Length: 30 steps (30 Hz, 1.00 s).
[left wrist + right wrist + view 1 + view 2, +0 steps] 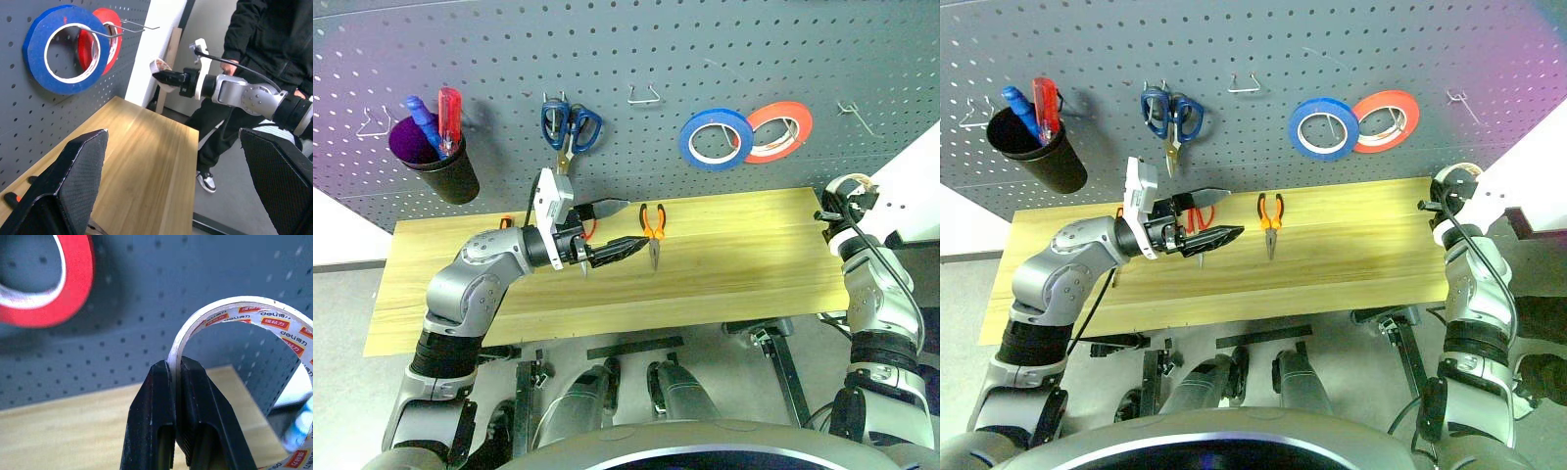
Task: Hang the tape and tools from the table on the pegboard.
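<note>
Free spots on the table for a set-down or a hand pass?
Table: bare from the pliers right to the end under the right tool, which grips the tape. Front edge strip also bare. Crowded: the back-left, where the open left tool hovers over red-handled scissors.

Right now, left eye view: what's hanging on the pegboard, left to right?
Black cup holding blue and red screwdrivers → blue-handled scissors → empty metal hook → blue tape roll → red-orange tape roll.
</note>
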### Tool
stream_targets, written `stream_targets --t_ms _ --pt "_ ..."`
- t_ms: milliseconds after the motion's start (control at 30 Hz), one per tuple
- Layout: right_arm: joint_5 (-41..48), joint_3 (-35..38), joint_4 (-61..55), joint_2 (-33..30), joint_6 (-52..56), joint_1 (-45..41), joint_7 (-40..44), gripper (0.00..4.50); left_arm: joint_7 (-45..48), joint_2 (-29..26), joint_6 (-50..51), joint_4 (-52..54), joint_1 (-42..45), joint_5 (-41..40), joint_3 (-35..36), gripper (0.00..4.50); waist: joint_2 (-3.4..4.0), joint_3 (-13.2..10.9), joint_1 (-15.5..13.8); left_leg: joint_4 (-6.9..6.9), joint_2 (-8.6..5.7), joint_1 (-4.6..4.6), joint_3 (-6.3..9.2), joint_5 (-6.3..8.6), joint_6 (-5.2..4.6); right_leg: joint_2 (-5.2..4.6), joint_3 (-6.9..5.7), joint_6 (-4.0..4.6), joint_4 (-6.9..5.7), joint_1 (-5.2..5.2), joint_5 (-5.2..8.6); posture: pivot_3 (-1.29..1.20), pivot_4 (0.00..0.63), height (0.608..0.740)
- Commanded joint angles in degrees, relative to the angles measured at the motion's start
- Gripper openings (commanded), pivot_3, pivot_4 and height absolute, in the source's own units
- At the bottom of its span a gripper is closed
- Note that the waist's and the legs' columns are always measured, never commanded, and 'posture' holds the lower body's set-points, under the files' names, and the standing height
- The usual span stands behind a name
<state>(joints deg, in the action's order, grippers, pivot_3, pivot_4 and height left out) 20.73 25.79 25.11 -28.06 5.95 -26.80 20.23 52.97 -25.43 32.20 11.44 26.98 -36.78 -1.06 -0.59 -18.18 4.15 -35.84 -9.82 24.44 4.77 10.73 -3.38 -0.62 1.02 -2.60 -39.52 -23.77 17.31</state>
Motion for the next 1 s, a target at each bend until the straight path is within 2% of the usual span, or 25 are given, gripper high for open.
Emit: stream_targets --t_ms 33,733,1000 --pt "0.4 1.5 -4.6 -1.0 -1.9 0.6 -1.0 0.02 0.7 0.3 -0.3 0.6 0.4 -0.8 0.0 4.50 0.03 0.0 0.0 -0.02 0.00 0.00 0.00 0.00 0.00 0.00 0.00 0.00 -0.02 0.00 0.00 -0.21 0.241 0.740" --pt "1.5 1.9 -16.3 -2.2 1.1 -1.0 -5.6 0.02 0.9 0.7 -0.3 0.1 1.0 -0.4 -0.3 4.50 0.06 0.0 0.1 -0.13 0.01 0.00 -0.01 0.01 -0.02 0.01 0.00 0.00 -0.08 0.02 0.00 -0.22 0.255 0.740" --pt "0.7 -0.2 -14.2 -1.9 0.9 -4.2 -4.1 0.02 0.5 0.8 -0.2 0.3 0.9 -0.5 -0.1 4.50 0.06 0.0 0.1 -0.14 0.02 0.00 -0.02 0.01 -0.03 0.01 0.00 0.00 -0.08 0.02 0.00 -0.21 0.257 0.740"
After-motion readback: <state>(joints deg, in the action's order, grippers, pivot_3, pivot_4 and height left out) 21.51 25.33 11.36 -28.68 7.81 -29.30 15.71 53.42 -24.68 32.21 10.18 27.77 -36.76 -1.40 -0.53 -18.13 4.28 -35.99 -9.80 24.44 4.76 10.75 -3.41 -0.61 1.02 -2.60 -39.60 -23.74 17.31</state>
